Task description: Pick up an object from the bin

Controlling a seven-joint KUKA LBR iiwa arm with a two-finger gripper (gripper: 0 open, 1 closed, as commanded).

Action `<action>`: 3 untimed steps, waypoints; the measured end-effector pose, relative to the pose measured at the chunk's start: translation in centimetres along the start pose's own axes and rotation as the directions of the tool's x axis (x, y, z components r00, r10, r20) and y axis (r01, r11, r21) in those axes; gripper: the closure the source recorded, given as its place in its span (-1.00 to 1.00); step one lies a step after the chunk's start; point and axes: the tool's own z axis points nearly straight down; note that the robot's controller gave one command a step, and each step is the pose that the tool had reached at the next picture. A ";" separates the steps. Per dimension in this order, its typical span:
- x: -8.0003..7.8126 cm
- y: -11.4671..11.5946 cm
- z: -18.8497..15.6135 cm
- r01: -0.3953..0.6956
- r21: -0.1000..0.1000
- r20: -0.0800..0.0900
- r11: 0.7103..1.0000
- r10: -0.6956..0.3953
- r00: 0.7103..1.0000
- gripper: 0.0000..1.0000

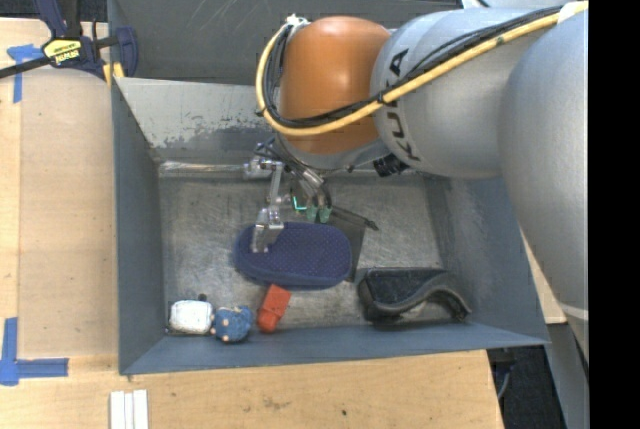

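Sat with gripper (pixel 270 222) at left end of blue oval pouch (pixel 305 257), middle of bin (pixel 135 217); spread impossible to tell. Risked slipping off soft edge, shoving pouch onto orange block (pixel 272 307).

The arm (pixel 480 117) is a thick, rounded silver-grey casing with dark KUKA lettering (pixel 397 107), a glossy orange dome cover (pixel 330 82) at its wrist, yellow and black cables (pixel 263 77) looped around that, and bare metal fittings (pixel 275 179) with green specks below.
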 end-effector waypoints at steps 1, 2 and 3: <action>-2.2 1.3 -1.7 0.149 0.000 0.012 0.989 -0.149 0.989 -1.00; 2.8 -4.7 7.0 0.306 -0.004 0.023 0.952 -0.306 0.952 -1.00; 3.0 -4.7 6.9 0.308 -0.003 0.010 0.951 -0.308 0.951 1.00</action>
